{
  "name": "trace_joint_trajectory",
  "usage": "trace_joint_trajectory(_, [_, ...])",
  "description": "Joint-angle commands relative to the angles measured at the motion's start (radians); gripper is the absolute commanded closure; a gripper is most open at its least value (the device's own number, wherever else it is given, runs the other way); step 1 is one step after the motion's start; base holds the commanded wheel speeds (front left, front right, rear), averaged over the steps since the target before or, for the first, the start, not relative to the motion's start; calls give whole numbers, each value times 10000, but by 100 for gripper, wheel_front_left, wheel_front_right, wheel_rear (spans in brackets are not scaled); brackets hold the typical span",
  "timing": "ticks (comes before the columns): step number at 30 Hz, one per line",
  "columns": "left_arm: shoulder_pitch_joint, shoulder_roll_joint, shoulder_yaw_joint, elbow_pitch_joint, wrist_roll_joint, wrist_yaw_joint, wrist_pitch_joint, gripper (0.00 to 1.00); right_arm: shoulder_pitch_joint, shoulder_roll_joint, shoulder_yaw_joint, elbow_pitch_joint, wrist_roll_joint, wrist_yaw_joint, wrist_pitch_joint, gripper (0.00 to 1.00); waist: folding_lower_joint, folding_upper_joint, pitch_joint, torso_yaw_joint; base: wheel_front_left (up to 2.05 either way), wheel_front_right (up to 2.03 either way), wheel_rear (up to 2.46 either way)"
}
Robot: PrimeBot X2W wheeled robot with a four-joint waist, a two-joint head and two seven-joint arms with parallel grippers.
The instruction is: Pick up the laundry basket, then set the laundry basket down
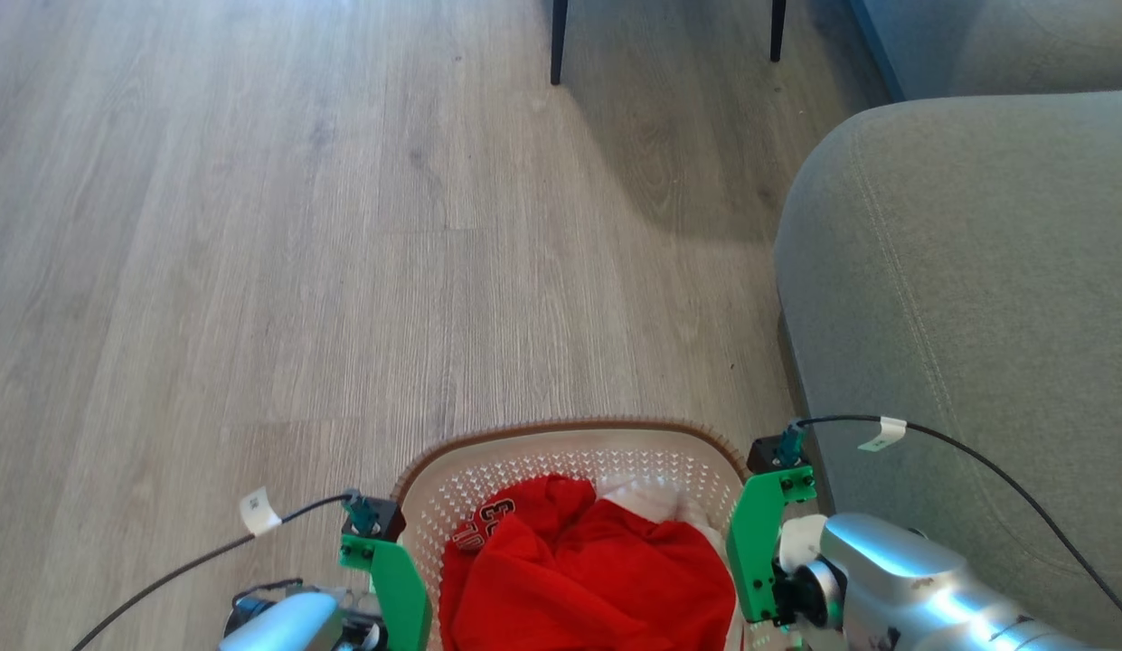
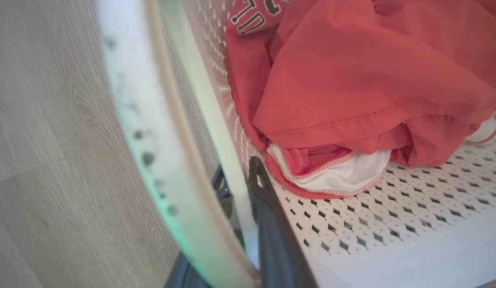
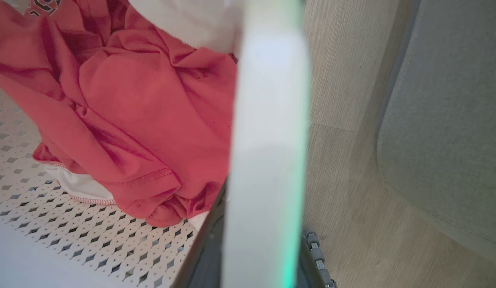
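Left gripper [image 2: 238, 173]: closed down onto the left wall of the laundry basket [image 2: 391, 224]. One dark finger [image 2: 271, 224] lay inside against the perforated plastic, the other outside under the rim.

Right gripper [image 3: 265, 216]: likewise closed on the basket's right side. A pale band of the rim ran up between its two dark fingers [image 3: 206, 252].

Green bracket [image 1: 400, 588], with a cabled camera on top: touching the basket's left edge. Its twin [image 1: 758, 542] touched the right edge.

Laundry basket, cream-white with a brown woven-look rim: at the bottom centre of the head view, between both arms. Whether its base touched the floor could not be told.

Red garment [image 1: 597, 570], with lettering: heaped inside the basket, covering most of its floor.

White cloth [image 1: 655, 497]: inside the basket, towards its far right corner and partly under the red garment.

Grey wood-look floor [image 1: 253, 271]: around the basket on its left and far sides.

Grey sofa [image 1: 958, 316]: just beside the basket's right side.

Two dark furniture legs [image 1: 557, 41]: well apart from the basket, beyond its far side.
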Motion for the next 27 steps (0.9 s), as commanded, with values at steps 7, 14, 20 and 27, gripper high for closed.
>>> trace_joint_trajectory(7, [-508, 60, 21, -154, 212, -77, -72, 100, -72, 304, 177, -559, -164, 253, -134, 100, -1, 0, 161, -23, 0, 0, 0])
trace_joint_trajectory(14, [-633, -10, 21, -63, 266, -77, -77, 100, -140, 247, 177, -573, -154, 253, -212, 100, -1, 0, 382, -63, 0, 0, 0])
trace_joint_trajectory(20, [-806, -192, 21, 14, 324, -77, -75, 100, -299, 152, 177, -591, -210, 253, -338, 100, -1, 0, 891, -89, 0, 0, 0])
trace_joint_trajectory(27, [-1305, -370, 21, 238, 487, -77, -268, 100, -697, 27, 177, -586, -184, 253, -649, 100, -1, 0, 1882, -100, 0, 0, 0])
